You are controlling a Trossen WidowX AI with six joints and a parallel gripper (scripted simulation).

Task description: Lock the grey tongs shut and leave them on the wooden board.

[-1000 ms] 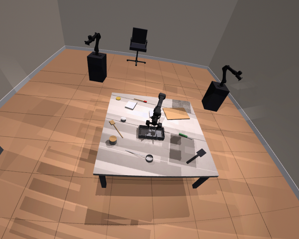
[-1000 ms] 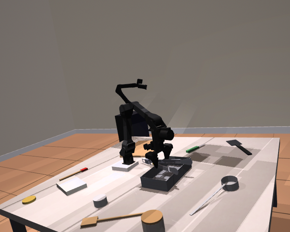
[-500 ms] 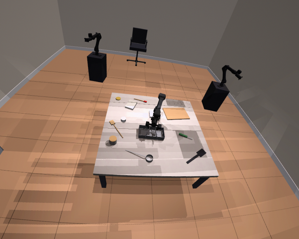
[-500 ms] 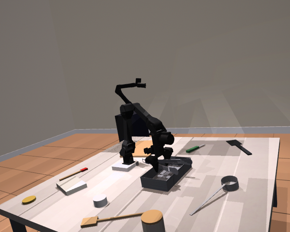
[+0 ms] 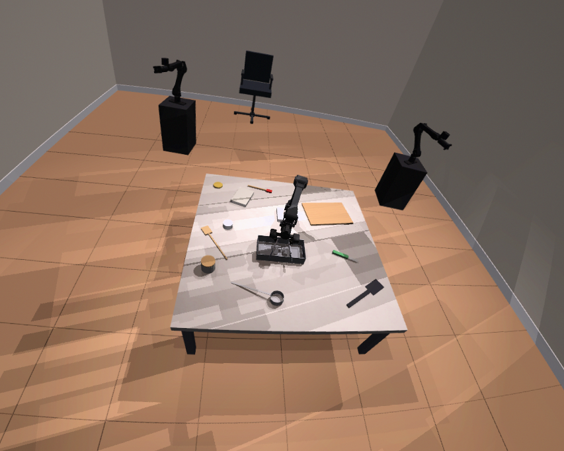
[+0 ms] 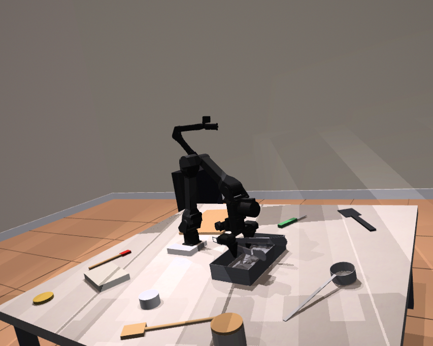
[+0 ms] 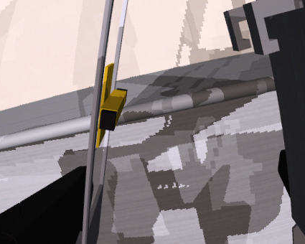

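Observation:
The grey tongs (image 6: 267, 240) (image 7: 288, 108) lie across the dark roasting tin (image 5: 272, 258) (image 6: 229, 274) (image 7: 44, 131). Their two arms stand well apart in the wrist view, with a yellow piece (image 7: 113, 104) by the left arm and a hook-shaped end at the top right. My gripper (image 5: 285, 239) (image 6: 241, 250) (image 7: 187, 169) is open and low over the tin, pointing down. Its fingers stand on the outer sides of the two tong arms, very close to them; contact is unclear. The wooden board (image 5: 326, 213) (image 6: 208, 219) lies beside the arm's base, partly hidden in the exterior view.
A green-handled tool (image 5: 340, 253) (image 6: 287, 222) and a black spatula (image 5: 364, 293) (image 6: 358, 219) lie beyond the tin. A sieve-like ring (image 5: 276, 297) (image 6: 342, 273) with a thin handle, a wooden-lidded pot (image 5: 207, 264) (image 6: 228, 327) and a pale block (image 5: 242, 196) (image 6: 106, 276) stand around.

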